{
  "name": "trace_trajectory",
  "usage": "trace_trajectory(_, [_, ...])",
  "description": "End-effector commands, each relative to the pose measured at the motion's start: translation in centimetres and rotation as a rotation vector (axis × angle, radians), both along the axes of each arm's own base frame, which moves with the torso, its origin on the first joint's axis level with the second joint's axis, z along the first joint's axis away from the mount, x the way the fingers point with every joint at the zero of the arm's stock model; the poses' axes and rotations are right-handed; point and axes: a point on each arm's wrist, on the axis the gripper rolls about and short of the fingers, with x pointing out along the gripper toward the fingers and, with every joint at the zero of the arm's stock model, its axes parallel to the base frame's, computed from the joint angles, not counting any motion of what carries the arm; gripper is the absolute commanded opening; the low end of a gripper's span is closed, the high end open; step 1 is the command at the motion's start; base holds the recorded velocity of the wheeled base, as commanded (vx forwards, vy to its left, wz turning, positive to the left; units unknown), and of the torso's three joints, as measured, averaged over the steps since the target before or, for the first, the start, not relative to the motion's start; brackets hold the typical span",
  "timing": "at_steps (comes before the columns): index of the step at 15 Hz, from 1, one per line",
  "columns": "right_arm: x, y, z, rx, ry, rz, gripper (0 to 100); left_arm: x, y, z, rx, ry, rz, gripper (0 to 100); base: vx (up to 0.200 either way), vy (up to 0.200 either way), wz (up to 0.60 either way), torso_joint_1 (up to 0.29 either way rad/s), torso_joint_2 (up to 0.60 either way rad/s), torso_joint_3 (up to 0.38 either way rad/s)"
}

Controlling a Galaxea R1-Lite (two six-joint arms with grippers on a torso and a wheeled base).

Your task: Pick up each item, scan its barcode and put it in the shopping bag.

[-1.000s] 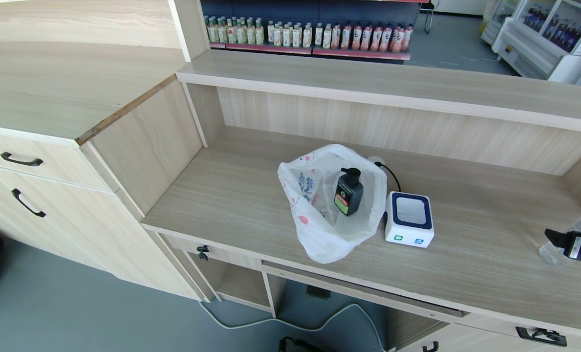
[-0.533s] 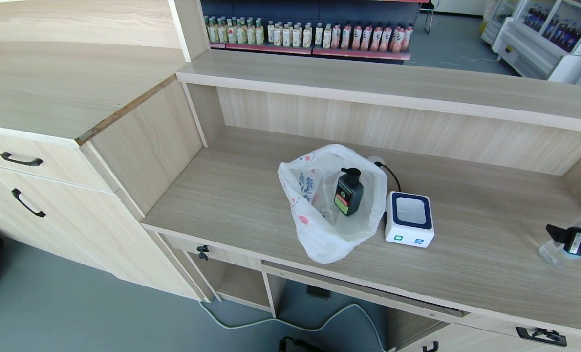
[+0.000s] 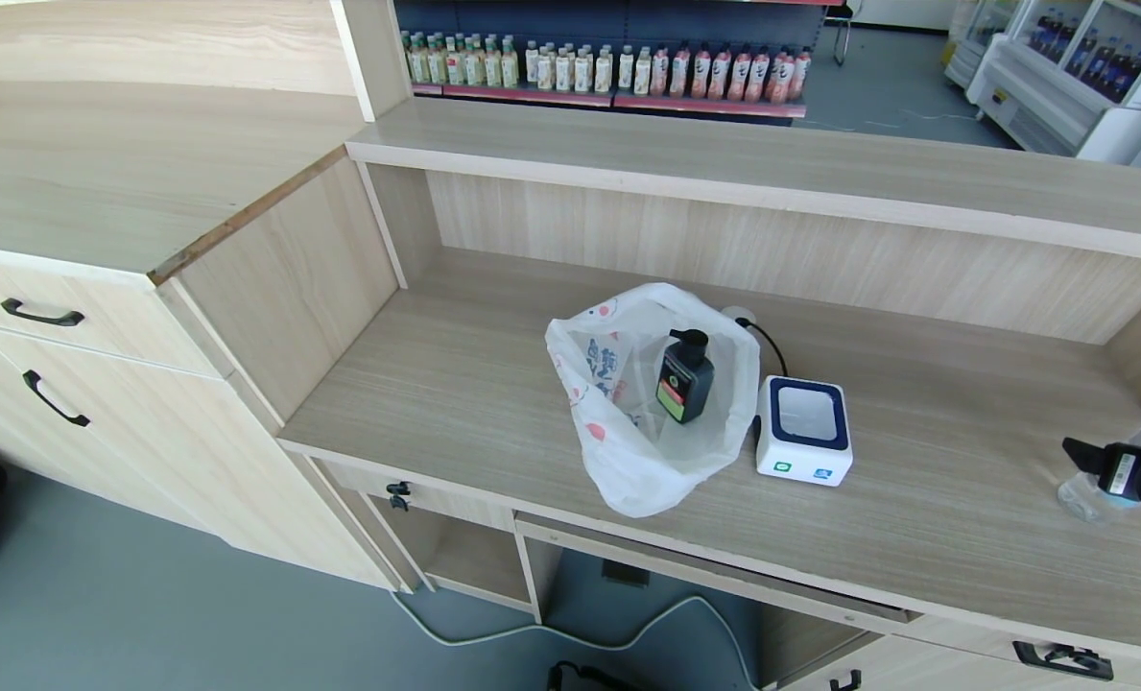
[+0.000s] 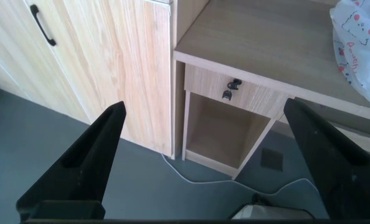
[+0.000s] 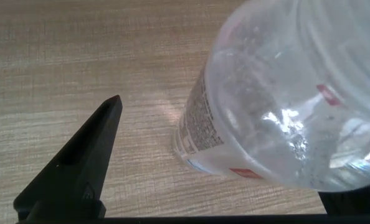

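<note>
Hovering low at right end of counter [image 3: 915, 523], right gripper [image 3: 1095, 461] has fingers spread wide, gripping nothing. Clear plastic bottle [image 5: 278, 93] stands on counter between them, with visible finger [image 5: 79, 168] apart from it. Left gripper [image 4: 203, 106] is also wide open and empty, hanging over floor beside cabinet. White shopping bag [image 3: 628, 451] sits mid-counter with dark pump bottle [image 3: 685, 379] upright inside. Scanner [image 3: 805, 427] sits just beside bag.
</note>
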Motion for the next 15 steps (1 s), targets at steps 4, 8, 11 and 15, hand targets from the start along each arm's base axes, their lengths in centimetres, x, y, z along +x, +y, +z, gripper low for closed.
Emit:
trace_trajectory(4, [0.3,-0.1,-0.3,-0.004,-0.008,0.022,100,0.0,0.0,0.0,0.000,0.000,0.001,100,0.000,0.000,0.00,0.000,0.00,0.000])
trace_trajectory(8, [0.6,-0.3,-0.4,-0.017,-0.024,0.022,100,0.0,0.0,0.0,0.000,0.000,0.001,100,0.000,0.000,0.00,0.000,0.00,0.000])
trace_trajectory(11, [0.8,-0.5,-0.5,-0.027,-0.042,0.026,100,0.0,0.0,0.0,0.000,0.000,0.001,100,0.000,0.000,0.00,0.000,0.00,0.000])
trace_trajectory(15, [1.4,-0.8,-0.4,-0.034,-0.059,0.049,0,0.0,0.0,0.0,0.000,0.000,0.001,100,0.000,0.000,0.00,0.000,0.00,0.000])
